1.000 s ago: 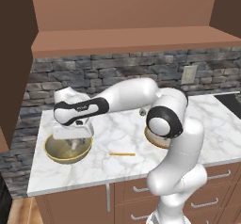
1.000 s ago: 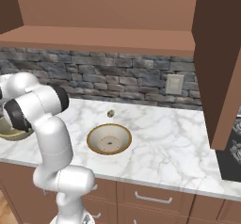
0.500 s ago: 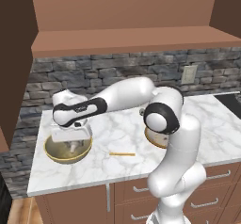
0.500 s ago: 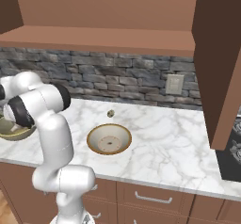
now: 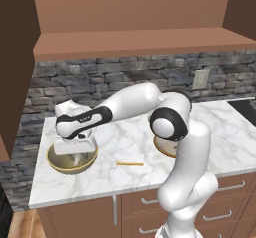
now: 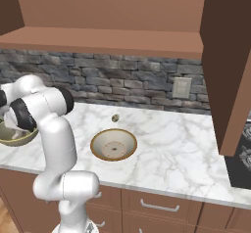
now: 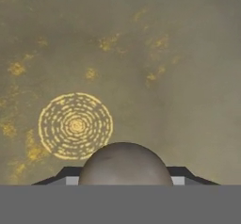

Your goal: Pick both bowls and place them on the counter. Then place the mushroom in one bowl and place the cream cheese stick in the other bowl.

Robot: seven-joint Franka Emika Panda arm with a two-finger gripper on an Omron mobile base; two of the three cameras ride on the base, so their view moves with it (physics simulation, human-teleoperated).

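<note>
A white marble counter (image 5: 125, 137) with grey veins is carried on brown wooden drawers (image 6: 162, 207) and is backed by a grey stone wall (image 6: 122, 82) with an outlet plate (image 6: 181, 87), beneath brown upper cabinets (image 5: 135, 12). In the left base view the deep olive-tan bowl (image 5: 64, 165) is seen standing near the counter's left end, with the gripper (image 5: 74, 157) lowered into it, and the cream cheese stick (image 5: 130, 163) is seen lying flat on the marble between that bowl and the arm, apart from both. In the right base view the shallow beige bowl (image 6: 113, 144) is shown in full at the middle of the counter, with a small dark knob (image 6: 115, 118) behind it near the wall. In the hand view the olive bowl's speckled inside is seen close up, and the mushroom (image 7: 124, 164) is seen clamped by its round cap between the two finger tips, just above the bowl's floor.
</note>
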